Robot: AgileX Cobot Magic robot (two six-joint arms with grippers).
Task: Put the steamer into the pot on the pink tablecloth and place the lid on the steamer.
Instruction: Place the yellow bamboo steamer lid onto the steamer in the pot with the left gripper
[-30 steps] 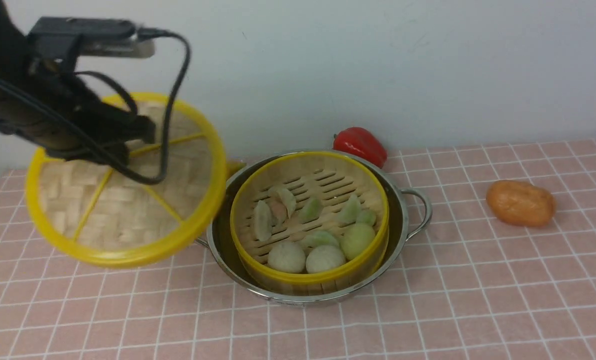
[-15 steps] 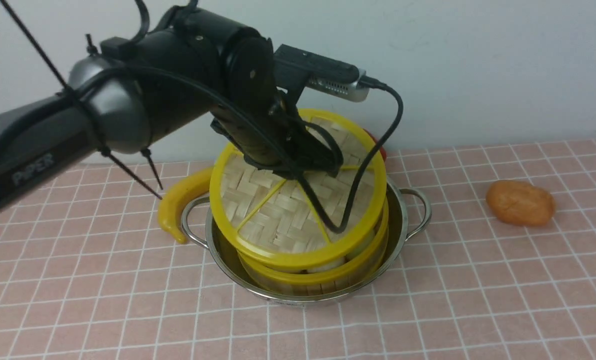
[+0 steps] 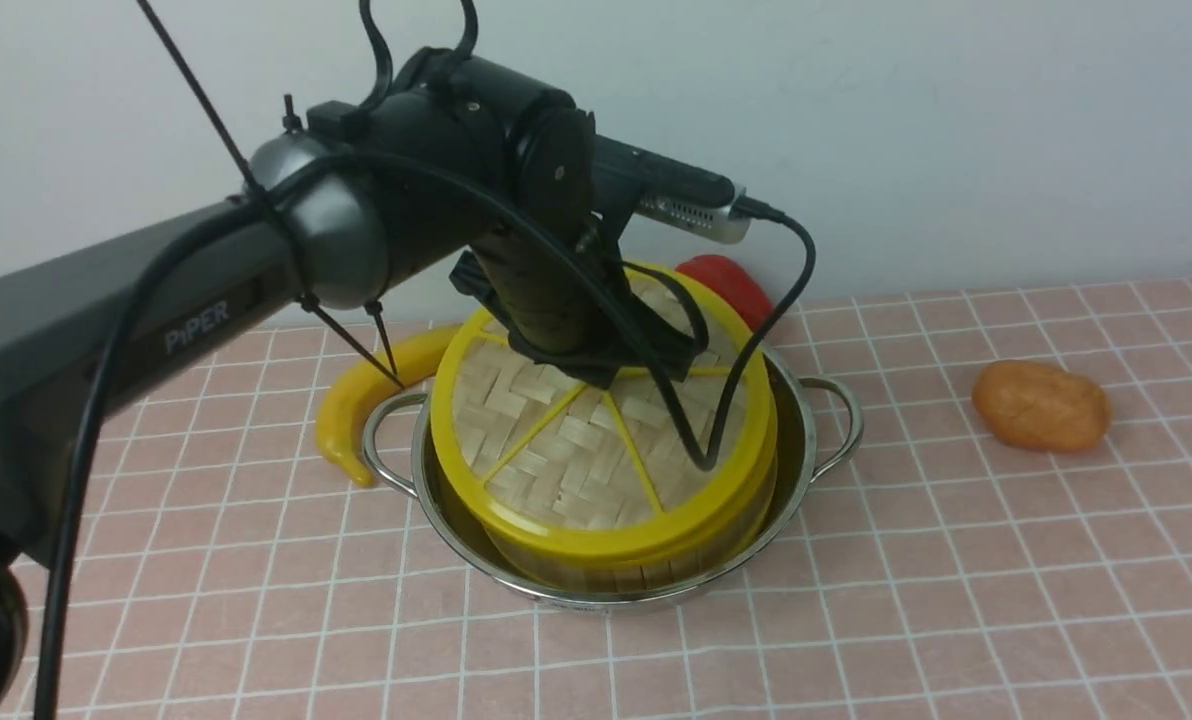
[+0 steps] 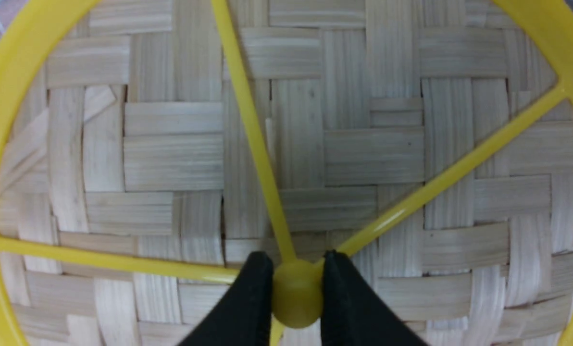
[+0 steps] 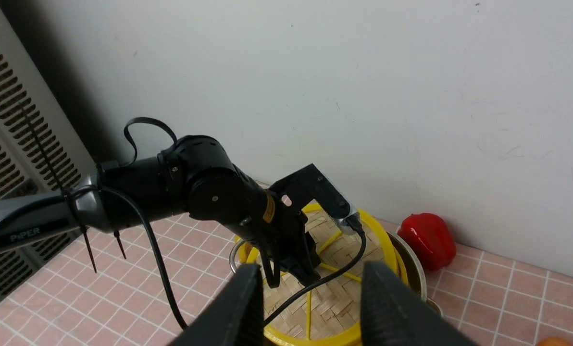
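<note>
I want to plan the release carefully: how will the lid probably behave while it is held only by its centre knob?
The lid is thin woven bamboo in a yellow rim, so probably light and fairly stiff. The left gripper pinches only the small round knob, so the lid may swivel or tilt. The knob looks smooth; it could slip.

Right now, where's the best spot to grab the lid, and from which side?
The small round knob at the centre of the lid, where the spokes meet, from straight above. The lid is a wide flat disc lying face up over the steamer, likely too broad to span; the left gripper pinches that knob this way.
</note>
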